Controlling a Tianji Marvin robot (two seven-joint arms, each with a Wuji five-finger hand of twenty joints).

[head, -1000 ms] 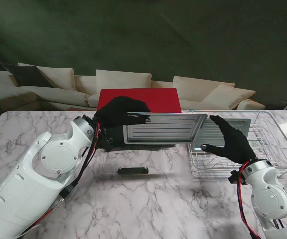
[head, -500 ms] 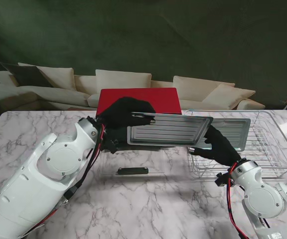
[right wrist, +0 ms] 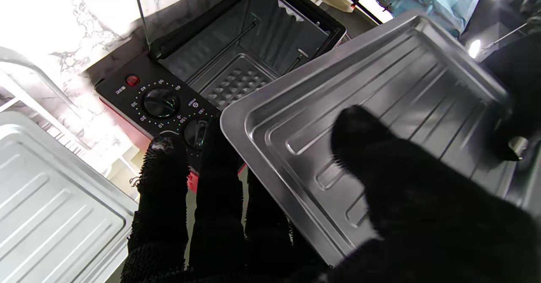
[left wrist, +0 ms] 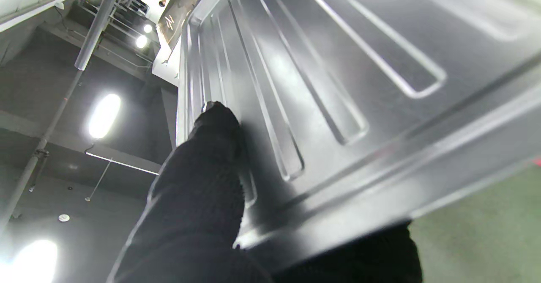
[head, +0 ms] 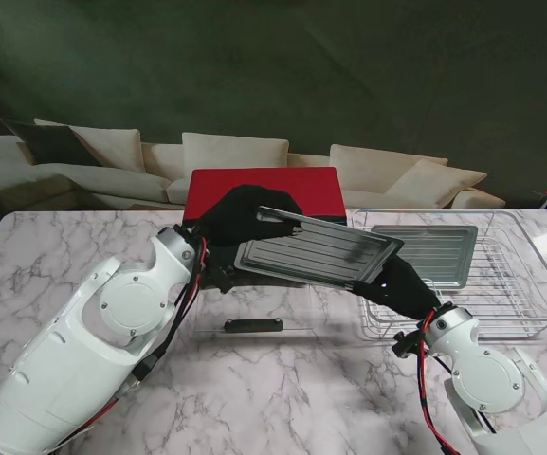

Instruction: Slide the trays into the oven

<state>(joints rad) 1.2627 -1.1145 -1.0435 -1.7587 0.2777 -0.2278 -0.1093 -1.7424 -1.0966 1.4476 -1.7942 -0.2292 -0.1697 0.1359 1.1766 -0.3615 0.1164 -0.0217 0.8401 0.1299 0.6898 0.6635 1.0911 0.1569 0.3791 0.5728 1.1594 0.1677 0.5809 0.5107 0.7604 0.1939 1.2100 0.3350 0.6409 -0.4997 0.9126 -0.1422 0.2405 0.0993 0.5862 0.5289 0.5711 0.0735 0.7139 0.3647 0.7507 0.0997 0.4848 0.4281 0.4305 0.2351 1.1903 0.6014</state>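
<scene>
- Overhead, the stand view shows a ribbed, silver metal baking tray (head: 316,249) held clear of the white marble-patterned desk (head: 282,379), tilted so that its right end sits lower than its left.
- The left robot hand (head: 240,216), in a black glove, grips the tray's left end; the right robot hand (head: 398,282), also black-gloved, is closing on its right end from underneath.
- The tray is in front of the red oven (head: 264,190), whose top shows behind it.
- A second silver ribbed tray (head: 431,251) lies in the wire dish rack with a clear plastic base (head: 529,275) to the right.
- A glass oven door with a dark bar handle (head: 252,325) lies flat on the desk, nearer to me than the held tray.
- The left wrist view adds the grip detail: one gloved finger (left wrist: 211,147) lies on the ribbed face, and more of the glove closes under the rim. Pressed, round-ended grooves run along the tray's length.
- The right wrist view alone shows the oven's open cavity (right wrist: 253,50), dark inside, with a dimpled floor plate.
- It also shows the black control panel (right wrist: 165,101) with two round dials and a red lamp.
- There the thumb (right wrist: 359,135) rests on the tray's upper face, with the other fingers (right wrist: 215,181) beneath its rim.
</scene>
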